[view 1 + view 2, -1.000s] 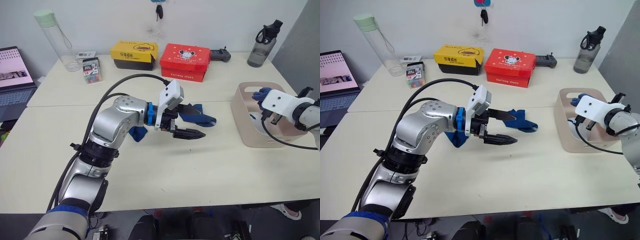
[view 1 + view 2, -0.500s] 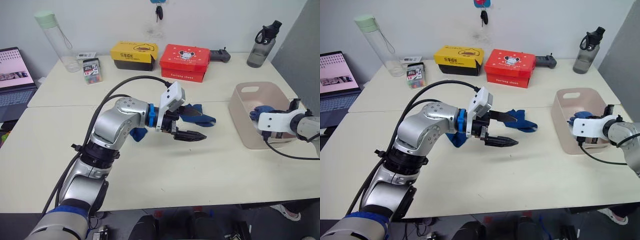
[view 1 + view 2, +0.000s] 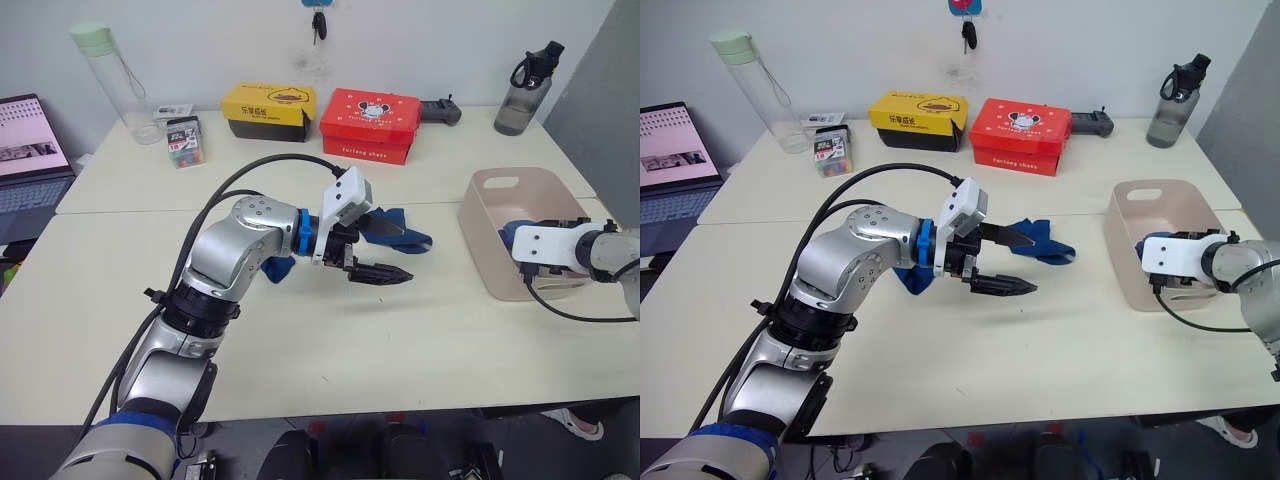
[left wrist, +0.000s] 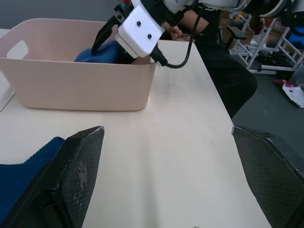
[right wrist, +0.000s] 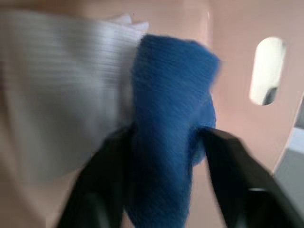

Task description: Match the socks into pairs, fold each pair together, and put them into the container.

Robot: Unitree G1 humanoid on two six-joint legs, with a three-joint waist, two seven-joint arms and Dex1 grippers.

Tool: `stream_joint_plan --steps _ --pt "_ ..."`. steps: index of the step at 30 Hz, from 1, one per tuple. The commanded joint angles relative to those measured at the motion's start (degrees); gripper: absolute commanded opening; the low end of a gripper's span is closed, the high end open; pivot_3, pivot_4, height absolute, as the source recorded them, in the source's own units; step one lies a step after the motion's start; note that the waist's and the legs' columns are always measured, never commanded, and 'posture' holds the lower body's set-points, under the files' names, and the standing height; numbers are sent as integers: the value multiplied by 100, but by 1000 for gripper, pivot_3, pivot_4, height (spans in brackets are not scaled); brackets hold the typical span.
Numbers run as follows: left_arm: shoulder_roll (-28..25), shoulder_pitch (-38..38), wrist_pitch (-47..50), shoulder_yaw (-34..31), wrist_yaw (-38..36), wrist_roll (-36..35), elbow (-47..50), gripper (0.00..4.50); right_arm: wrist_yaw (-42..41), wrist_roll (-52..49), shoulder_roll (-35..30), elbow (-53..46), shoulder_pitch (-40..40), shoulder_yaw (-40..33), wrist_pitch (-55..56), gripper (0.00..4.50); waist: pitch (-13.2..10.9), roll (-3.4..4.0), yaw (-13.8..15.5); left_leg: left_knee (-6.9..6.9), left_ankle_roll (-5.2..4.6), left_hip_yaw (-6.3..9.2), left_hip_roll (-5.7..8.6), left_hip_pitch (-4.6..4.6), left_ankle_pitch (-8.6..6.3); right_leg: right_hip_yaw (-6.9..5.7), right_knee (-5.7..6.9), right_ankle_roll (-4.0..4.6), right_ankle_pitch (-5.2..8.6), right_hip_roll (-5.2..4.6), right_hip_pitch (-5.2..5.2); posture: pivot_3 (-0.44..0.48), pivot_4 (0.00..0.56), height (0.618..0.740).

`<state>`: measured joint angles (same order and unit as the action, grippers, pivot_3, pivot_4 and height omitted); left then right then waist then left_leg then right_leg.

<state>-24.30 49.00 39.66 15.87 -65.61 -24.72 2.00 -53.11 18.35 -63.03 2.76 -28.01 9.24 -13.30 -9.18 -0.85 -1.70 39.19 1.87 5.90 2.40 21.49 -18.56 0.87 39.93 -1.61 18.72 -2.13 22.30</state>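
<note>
Right hand (image 5: 164,156) reaching down inside the tub (image 3: 478,225) at the right side of the counter (image 3: 300,340), fingers (image 5: 102,175) opening around a folded blue sock (image 5: 168,118). White sock (image 5: 61,90) lying in the tub just beside the blue one, touching it. Tub standing upright, slot handle at its far end. Left hand (image 3: 385,252) hovering well above the middle of the counter, pointing toward the tub, fingers (image 4: 71,175) spread wide and holding nothing. Blue socks (image 3: 395,232) lying loose on the counter right behind the upper finger, one corner showing beside it in the left wrist view. More blue fabric (image 3: 275,267) peeking out under the left forearm. Sitting along the far edge of the counter, well apart from the socks: yellow box (image 3: 267,110), red box (image 3: 369,124), clear bottle (image 3: 115,80), grey bottle (image 3: 527,90). Laptop (image 3: 30,160) standing open at the far left.
</note>
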Motion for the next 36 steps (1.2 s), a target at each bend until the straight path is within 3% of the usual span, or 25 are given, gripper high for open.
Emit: stream_joint_plan --steps 1,4,10,18,22,25,31,36 --pt "30 42 -123 9 -6 41 30 4500 -645 -615 -149 -646 -168 -550 -793 3515 0 0 1 0 0 1 0 0 0 0 0 0 0 0 0 0 150 740" --pt "19 26 -136 5 -29 50 28 4500 -1278 -1050 -476 -1071 109 -778 -1195 3515 0 0 10 2 0 6 0 3 0 -4 -1 0 0 0 0 0 150 740" --pt "10 15 -133 12 -62 61 27 4500 -1443 -1333 -735 -1384 315 -991 -1361 3515 1 1 25 37 -1 14 1 14 -1 -9 6 0 0 -1 -3 0 150 740" --pt "-229 -120 -63 -330 64 -23 105 4500 -1415 -1767 -886 -1405 -460 -1297 -1648 3515 1 6 14 46 -2 19 1 22 -1 -16 6 0 0 -1 -1 0 150 740" --pt "-681 -536 -400 -953 139 -69 167 4500 -979 -2530 53 -1733 -1056 -1574 -1978 3515 1 6 -47 43 -1 19 -6 18 -1 -13 8 1 -1 4 1 0 150 740" --pt "-1087 -950 -554 -1366 297 -10 231 4500 -490 -2893 823 -2178 -1008 -1630 -2328 3515 1 6 -24 43 -1 24 -8 18 -1 -17 8 1 -1 6 1 0 150 740" --pt "-1651 -2103 -804 -2419 883 54 391 4500 588 -3033 2256 -3363 168 -1130 -2592 3515 3 2 61 56 -1 46 3 38 -2 -33 2 -1 -2 -6 5 0 150 740" --pt "-1873 -3178 -1227 -2676 1069 242 503 4500 1244 -2830 2969 -3574 1201 -567 -2211 3515 3 5 89 53 -1 47 7 34 -2 -31 5 -3 -4 -9 5 0 150 740"
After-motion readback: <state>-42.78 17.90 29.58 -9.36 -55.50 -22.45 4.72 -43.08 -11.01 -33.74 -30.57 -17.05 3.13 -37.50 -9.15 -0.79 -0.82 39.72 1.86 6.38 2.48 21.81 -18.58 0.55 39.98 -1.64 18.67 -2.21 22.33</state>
